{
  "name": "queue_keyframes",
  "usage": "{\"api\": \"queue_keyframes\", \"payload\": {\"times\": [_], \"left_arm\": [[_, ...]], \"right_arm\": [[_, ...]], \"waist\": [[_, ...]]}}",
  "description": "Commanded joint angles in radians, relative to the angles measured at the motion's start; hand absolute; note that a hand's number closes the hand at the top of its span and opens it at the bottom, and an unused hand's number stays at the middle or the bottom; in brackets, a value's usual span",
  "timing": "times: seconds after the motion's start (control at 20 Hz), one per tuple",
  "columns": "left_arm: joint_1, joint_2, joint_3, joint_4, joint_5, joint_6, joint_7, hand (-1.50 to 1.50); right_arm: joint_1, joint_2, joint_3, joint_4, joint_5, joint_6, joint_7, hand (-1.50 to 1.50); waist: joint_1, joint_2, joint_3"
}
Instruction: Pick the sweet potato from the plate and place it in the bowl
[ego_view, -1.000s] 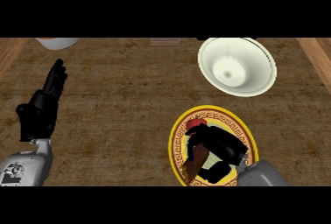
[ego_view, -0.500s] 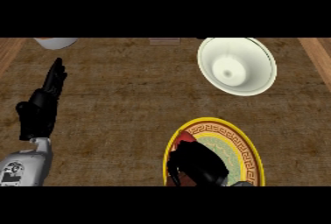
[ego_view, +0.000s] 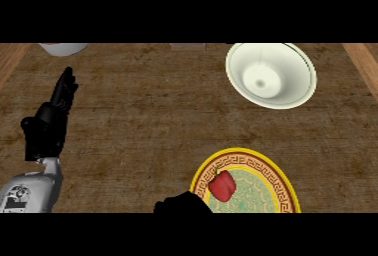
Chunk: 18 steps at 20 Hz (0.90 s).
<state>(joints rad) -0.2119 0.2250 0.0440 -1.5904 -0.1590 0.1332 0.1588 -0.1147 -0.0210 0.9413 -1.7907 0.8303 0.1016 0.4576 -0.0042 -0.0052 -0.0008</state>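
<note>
A red bell pepper (ego_view: 221, 185) lies on the left part of the yellow-rimmed patterned plate (ego_view: 279, 180) at the lower right of the counter. The white bowl (ego_view: 270, 75) stands at the upper right, well apart from the plate, and nothing is in it. Only a dark part of my right hand (ego_view: 181, 203) shows at the lower edge, just left of the plate and not touching the bell pepper. My left hand (ego_view: 49, 122) rests open at the far left with its fingers pointing up.
A pale dish (ego_view: 63, 48) is cut off by the top edge at the far left. A small grey object (ego_view: 187, 46) sits at the top middle. Lighter wooden strips (ego_view: 363, 60) run along both sides of the brown counter.
My right hand has pulled back down and to the left off the plate, uncovering the bell pepper, which still lies there. The left hand has stayed in place.
</note>
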Motion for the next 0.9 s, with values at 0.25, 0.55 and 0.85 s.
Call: {"api": "queue_keyframes", "payload": {"times": [0.25,0.55,0.85], "left_arm": [[-0.017,0.028,0.035,0.024,0.028,-0.035,0.007,0.0],[0.014,-0.015,-0.012,-0.025,-0.016,-0.008,0.007,0.0],[0.015,-0.013,-0.002,-0.029,-0.036,-0.002,0.0,0.0]], "right_arm": [[-0.078,0.019,-0.063,-0.215,0.093,-0.151,0.245,1.5],[-0.172,0.017,-0.353,-0.224,-0.011,-0.08,0.208,1.5],[-0.213,-0.008,-0.561,-0.06,-0.091,-0.187,0.034,1.5]], "waist": [[-0.006,0.002,0.0],[0.005,0.005,0.001],[0.008,0.006,0.001]]}}
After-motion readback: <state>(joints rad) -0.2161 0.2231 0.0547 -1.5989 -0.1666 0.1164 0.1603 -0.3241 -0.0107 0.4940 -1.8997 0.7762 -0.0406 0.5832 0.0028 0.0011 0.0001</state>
